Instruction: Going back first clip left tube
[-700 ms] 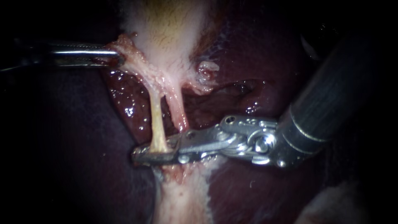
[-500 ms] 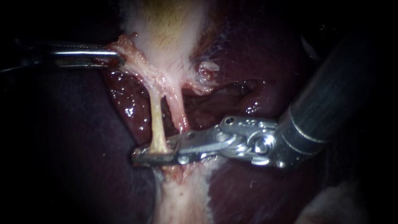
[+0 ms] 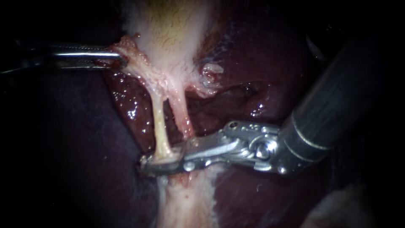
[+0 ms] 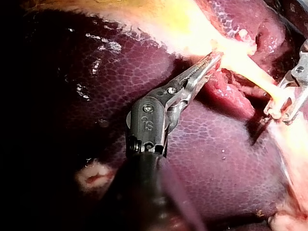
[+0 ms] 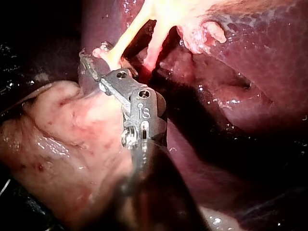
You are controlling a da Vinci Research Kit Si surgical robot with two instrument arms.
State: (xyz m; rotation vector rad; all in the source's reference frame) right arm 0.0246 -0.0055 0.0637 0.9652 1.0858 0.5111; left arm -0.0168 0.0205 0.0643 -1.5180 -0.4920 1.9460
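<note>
Closest to the endoscope is the dark shaft of the right instrument, which comes in from the right and ends in a metal wrist low in the view. Its jaws stand a little apart, and the lower end of the left tube sits between them. The left wrist view shows the same thing: two thin prongs with the pale tube running in between. From there the left tube rises as a thin, yellowish cord, taut and nearly upright. The pinker right tube lies just beside it, and the two meet higher up where the tissue widens. Under the jaws a band of pale tissue runs down and out of sight. The dark red, wet liver lies behind and to either side. Farther back is the gallbladder, whitish with a yellow centre. The left instrument reaches in from the left edge, its long, slim jaws clamped on the gallbladder's ragged lower left edge.
</note>
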